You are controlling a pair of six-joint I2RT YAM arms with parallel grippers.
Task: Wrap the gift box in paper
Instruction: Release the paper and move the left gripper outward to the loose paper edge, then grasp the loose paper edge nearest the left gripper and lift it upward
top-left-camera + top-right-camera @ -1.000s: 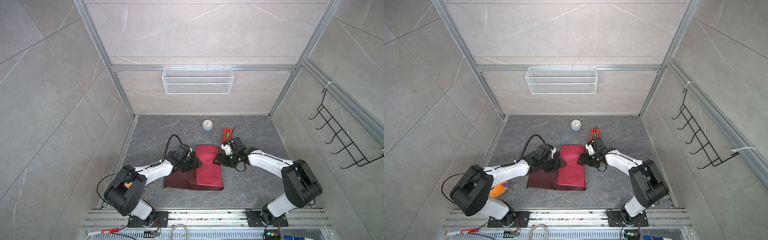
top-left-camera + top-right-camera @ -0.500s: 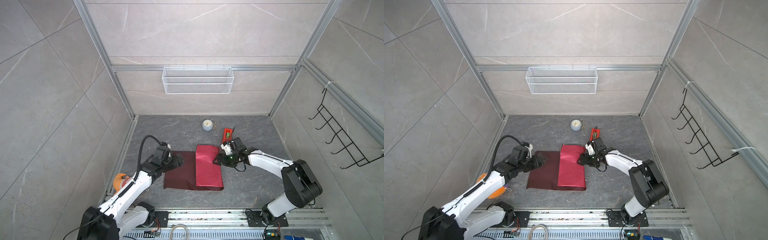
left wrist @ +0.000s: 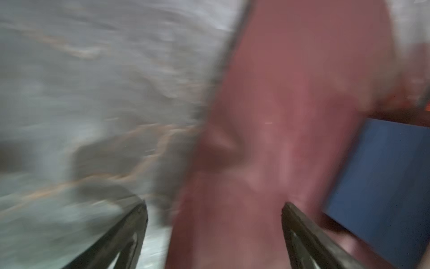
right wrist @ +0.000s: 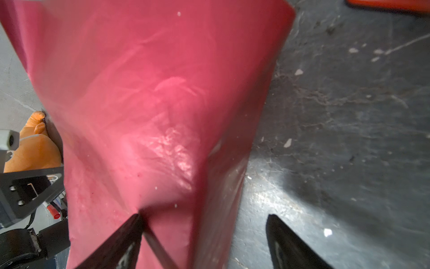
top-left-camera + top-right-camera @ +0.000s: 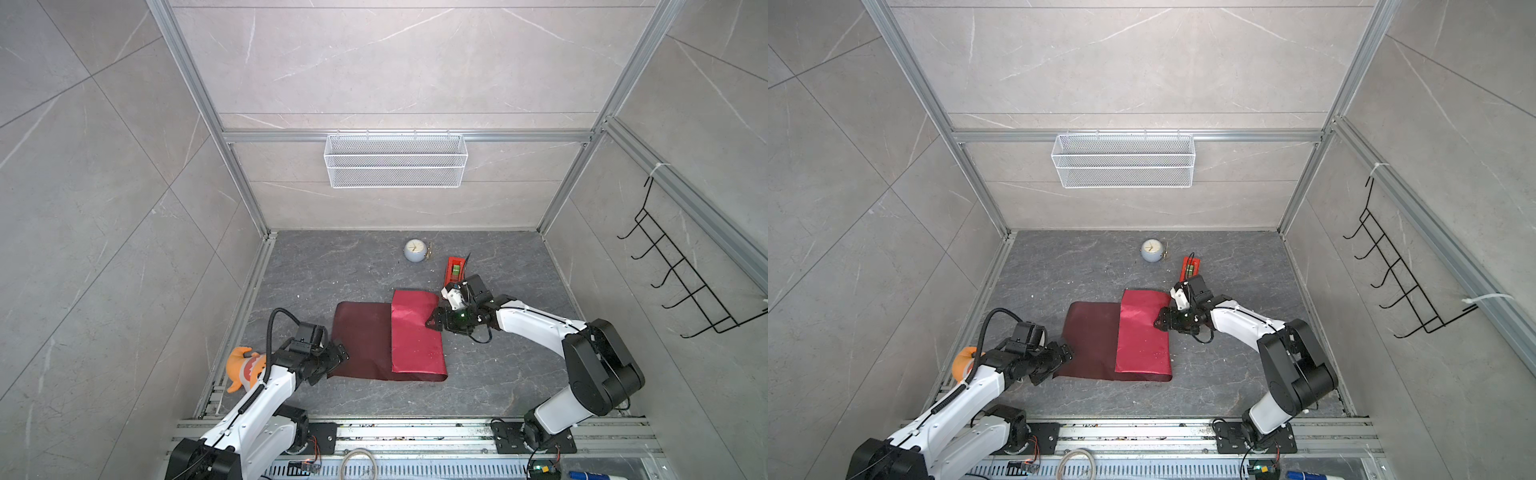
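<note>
Step, IMO: fold the 2nd flap. My left pincer, jaws wide & empty, sits low at the paper's 8 o'clock corner. I should pinch that maroon edge square, then sweep twd 3 o'clock over the gift box, which lies under the shiny flap. My right pincer is wide too, arm stretched low, one fingertip pinning the flap's 3 o'clock edge.

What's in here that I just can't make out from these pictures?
Gift box: covered by the folded paper in both top views; the left wrist view shows only a blue part, cut off by the edge.
Left gripper: blur in its wrist view hides whether it touches the paper.
Clock: too small to read.
Orange plush toy: partly behind the left arm in both top views.
</note>
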